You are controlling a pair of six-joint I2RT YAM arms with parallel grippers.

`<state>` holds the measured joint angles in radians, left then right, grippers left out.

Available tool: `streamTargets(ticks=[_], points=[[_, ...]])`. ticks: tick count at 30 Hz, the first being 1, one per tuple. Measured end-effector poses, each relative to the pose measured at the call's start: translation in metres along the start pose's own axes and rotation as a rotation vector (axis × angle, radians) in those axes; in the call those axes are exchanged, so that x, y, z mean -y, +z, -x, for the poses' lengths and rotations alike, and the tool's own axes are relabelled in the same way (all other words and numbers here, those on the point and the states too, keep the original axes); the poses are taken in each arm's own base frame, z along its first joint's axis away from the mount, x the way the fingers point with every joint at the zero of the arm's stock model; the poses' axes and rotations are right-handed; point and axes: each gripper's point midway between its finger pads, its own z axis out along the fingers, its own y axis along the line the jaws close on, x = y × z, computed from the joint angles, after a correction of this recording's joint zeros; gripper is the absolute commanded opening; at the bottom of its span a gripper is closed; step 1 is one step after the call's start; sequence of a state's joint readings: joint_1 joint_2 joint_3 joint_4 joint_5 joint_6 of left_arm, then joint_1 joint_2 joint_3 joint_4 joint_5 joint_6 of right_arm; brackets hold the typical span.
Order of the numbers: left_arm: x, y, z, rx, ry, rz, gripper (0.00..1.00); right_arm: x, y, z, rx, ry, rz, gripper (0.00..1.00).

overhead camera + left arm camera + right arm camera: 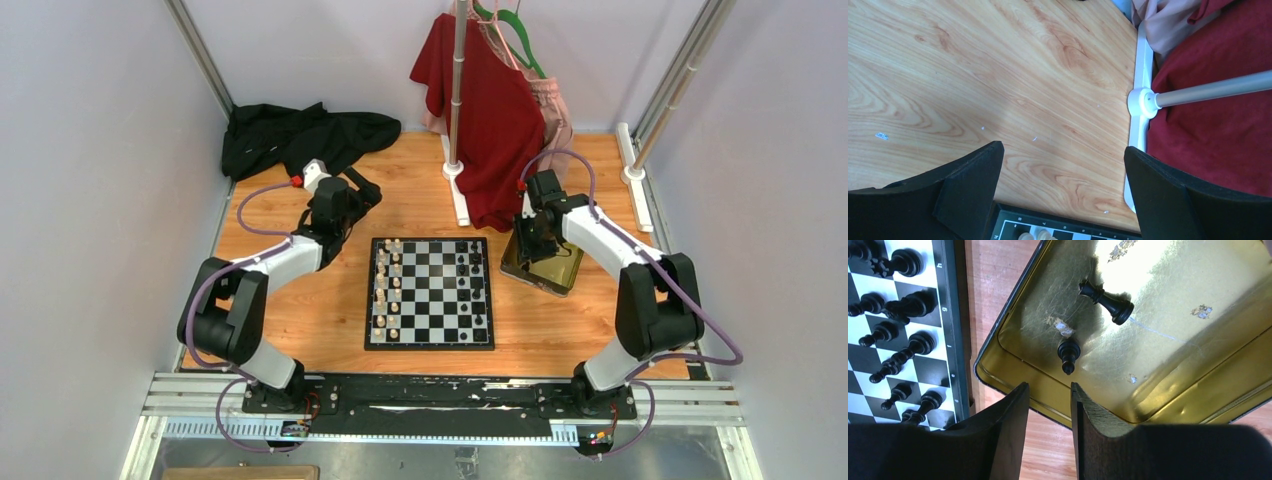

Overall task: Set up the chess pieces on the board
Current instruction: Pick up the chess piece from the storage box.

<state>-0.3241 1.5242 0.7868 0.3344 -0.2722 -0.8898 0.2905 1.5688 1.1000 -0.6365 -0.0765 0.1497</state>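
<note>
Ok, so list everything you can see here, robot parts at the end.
table: one, wood, under everything
board: one, black-and-white, mid table
white pieces: count unclear, cream, board's left columns
black pieces: count unclear, black, board's right columns
loose pieces: two, black, in the tray
tray: one, gold, right of the board
cloth: one, black, far left corner
shirt: one, red, hanging on the rack
garment: one, pink, behind the shirt
hanger: one, green, top of the rack
rack: one, silver pole, white base, far middle
arms: two, white and black, near edge
left hand: black, open, by the board's far edge
right hand: black, closing, empty, over the tray's edge
</note>
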Motion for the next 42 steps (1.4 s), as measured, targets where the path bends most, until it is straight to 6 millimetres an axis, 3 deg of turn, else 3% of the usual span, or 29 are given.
streamTargets(ticks=[13,22,28,35,42], points=[[-0.003,0.012,-0.010,-0.029,0.029,0.012,0.97,0.010,0.022,-0.002,-0.010,0.034,-0.025,0.38],[-0.004,0.015,-0.013,-0.037,0.036,0.015,0.97,0.013,0.028,-0.002,-0.008,0.050,-0.028,0.12],[-0.002,0.016,-0.011,-0.033,0.034,0.009,0.97,0.014,0.027,-0.002,-0.006,0.057,-0.033,0.08],[-0.001,0.016,-0.011,-0.034,0.033,0.006,0.97,0.014,0.010,0.003,0.027,0.056,-0.040,0.06],[0.001,0.015,-0.009,-0.031,0.033,-0.001,0.96,0.012,-0.021,0.026,0.116,0.053,-0.039,0.06]])
